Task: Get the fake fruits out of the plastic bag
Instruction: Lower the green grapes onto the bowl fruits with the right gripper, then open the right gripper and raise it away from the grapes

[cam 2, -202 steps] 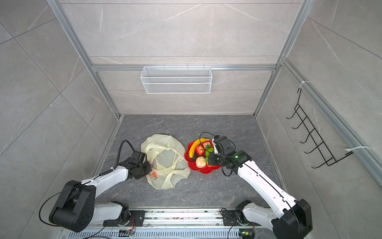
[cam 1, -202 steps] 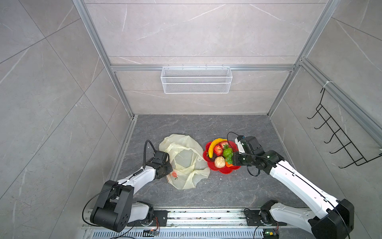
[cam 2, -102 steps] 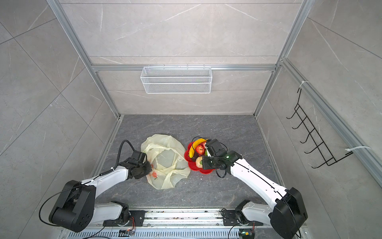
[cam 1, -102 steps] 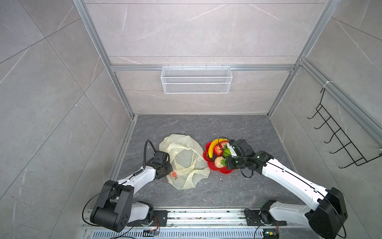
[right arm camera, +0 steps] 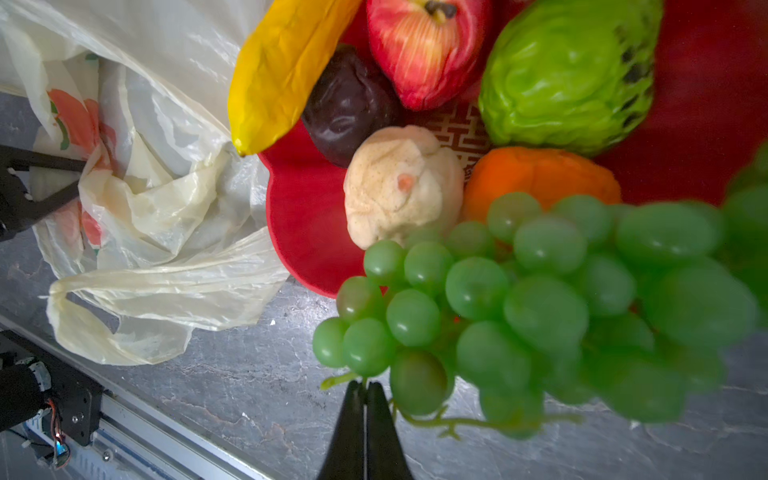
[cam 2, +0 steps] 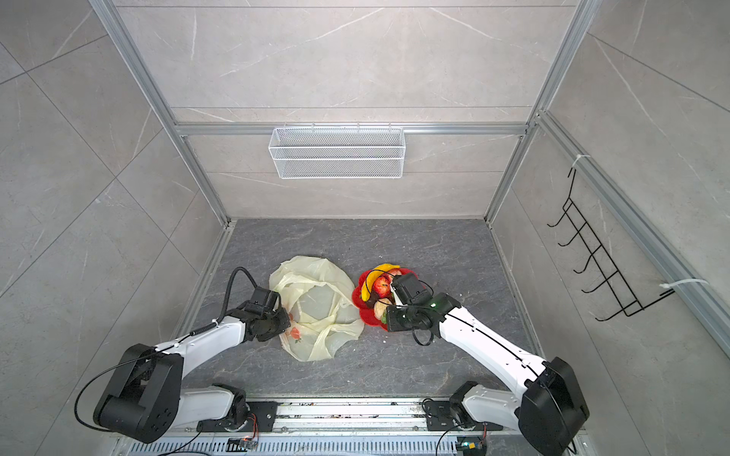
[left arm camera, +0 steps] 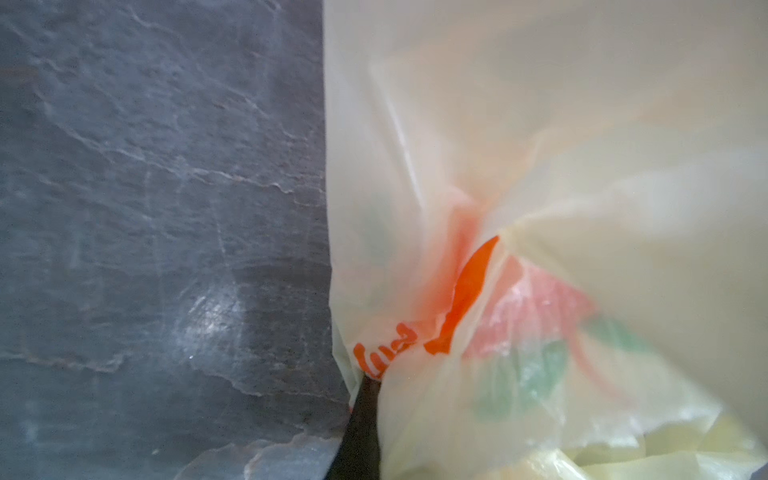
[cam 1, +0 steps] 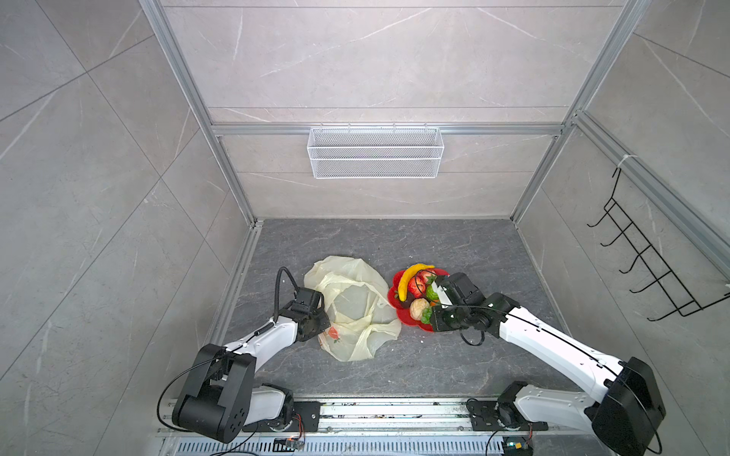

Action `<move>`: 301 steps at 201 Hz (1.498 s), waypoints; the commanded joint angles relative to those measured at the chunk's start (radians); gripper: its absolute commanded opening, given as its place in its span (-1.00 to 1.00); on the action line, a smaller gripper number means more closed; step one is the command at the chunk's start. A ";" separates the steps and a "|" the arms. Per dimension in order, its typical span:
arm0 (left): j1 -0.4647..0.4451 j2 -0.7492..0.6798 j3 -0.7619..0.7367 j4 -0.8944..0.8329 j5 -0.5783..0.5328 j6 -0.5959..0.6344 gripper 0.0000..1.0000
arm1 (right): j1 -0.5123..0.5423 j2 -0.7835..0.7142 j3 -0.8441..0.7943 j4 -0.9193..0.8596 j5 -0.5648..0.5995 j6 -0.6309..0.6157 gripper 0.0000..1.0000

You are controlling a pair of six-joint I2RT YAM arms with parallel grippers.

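Right tool (right arm camera: pixel 360 388) pinched the seemingly light grape bunch (right arm camera: pixel 540 299) by its thin stem; left tool (left arm camera: pixel 368 382) clamped the limp plastic bag (left arm camera: pixel 540 145)

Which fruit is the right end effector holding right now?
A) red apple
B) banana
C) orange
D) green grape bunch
D: in the right wrist view the right end effector is shut on the stem of the green grape bunch, while the banana, red apple and orange lie on the red plate.

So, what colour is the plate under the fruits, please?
The plate is red, best in the right wrist view.
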 commanded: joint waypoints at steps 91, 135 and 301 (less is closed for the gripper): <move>-0.006 0.003 0.019 -0.032 -0.015 -0.006 -0.96 | 0.005 0.071 0.029 0.031 0.005 -0.015 -1.00; -0.007 0.002 0.020 -0.035 -0.013 -0.006 -0.96 | 0.005 0.109 0.048 0.030 0.015 -0.022 -1.00; -0.008 -0.003 0.022 -0.038 -0.015 -0.004 -0.96 | 0.005 -0.015 0.088 -0.077 0.101 -0.018 -0.09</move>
